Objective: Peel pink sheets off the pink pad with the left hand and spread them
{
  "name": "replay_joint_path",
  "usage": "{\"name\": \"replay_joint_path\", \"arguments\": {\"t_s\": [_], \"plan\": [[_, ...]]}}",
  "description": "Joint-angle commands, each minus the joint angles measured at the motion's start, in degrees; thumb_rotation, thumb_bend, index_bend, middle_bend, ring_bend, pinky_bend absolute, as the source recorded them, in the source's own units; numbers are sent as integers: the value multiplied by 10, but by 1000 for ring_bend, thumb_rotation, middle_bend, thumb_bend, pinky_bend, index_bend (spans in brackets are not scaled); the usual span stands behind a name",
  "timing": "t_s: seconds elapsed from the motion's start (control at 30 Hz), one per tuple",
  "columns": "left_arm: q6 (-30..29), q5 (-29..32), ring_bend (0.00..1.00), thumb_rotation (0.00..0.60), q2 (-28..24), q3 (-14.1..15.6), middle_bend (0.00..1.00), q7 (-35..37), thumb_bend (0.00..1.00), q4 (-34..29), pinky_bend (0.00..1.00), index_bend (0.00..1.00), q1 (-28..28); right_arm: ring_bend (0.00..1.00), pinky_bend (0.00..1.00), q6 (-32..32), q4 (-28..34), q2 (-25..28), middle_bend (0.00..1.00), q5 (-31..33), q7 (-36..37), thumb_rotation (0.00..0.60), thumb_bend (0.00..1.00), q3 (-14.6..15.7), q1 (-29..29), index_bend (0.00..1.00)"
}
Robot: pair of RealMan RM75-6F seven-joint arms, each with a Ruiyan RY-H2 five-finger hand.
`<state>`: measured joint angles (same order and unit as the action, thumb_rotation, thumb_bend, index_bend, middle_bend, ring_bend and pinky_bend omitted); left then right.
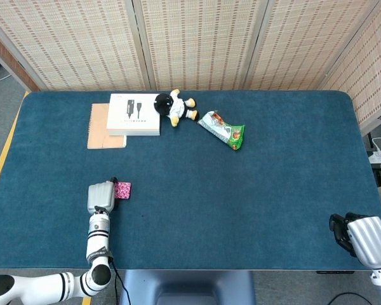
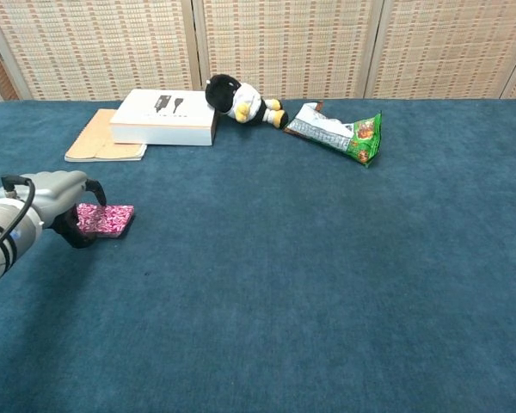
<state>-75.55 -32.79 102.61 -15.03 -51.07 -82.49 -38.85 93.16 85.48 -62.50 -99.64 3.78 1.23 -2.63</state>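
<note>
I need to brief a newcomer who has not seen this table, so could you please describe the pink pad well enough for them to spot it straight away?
Start at the blue table and look to its near left part, where the robot's left hand rests. The pink pad lies flat right against that hand. It is the only bright pink, speckled thing there, well apart from the white box at the far edge.
</note>
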Motion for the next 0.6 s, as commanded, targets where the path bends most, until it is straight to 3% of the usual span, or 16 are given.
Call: {"name": "replay_joint_path", "arguments": {"t_s": [0.03,0.6], "plan": [[1,1,1000,600,-3,0,1000,-3,383,-6,1000,250,0,729,871,-1,0,0,863,0,0,600,446,0,0,955],[5,9,1000,600,-6,-4,1000,-8,380,-18,1000,204,-3,729,872,-2,2,1,863,1,-1,600,445,0,-1,955]]}}
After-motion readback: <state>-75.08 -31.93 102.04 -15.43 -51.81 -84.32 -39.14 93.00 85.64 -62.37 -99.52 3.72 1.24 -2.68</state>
